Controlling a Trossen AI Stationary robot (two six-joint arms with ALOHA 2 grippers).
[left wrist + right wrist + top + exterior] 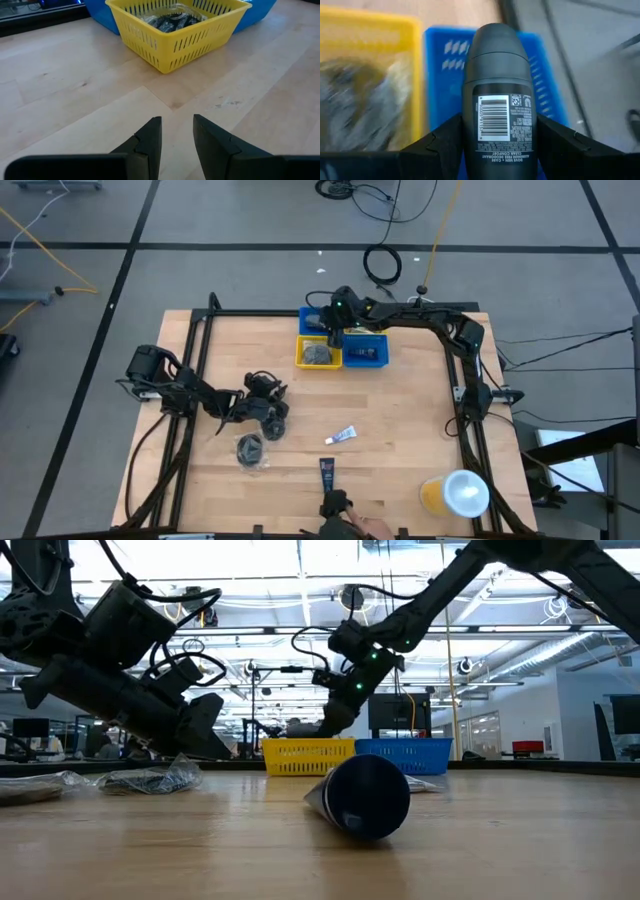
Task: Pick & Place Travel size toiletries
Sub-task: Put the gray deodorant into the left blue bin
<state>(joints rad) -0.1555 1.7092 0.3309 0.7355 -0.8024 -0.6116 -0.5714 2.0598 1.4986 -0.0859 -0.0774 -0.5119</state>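
The right gripper [497,145] is clamped on a dark grey deodorant stick [497,95], a smooth plastic cylinder with a domed cap and a white barcode label, held above the bins at the far side of the table. Under it sit two slotted plastic baskets side by side: a yellow bin [318,352] holding crinkly clear-wrapped dark pieces, and a blue bin [366,352] with a dark item inside.

The left gripper [177,137] hangs low over the bare wooden table [400,420], its two fingers slightly apart with nothing between them.

On the wood lie two round wrapped discs [250,450] near the left gripper, one small white tube [342,436] and one dark blue tube [327,471]. A yellow cup [455,493] with a white lid stands at the near right corner. A person's hand [345,520] rests at the near edge
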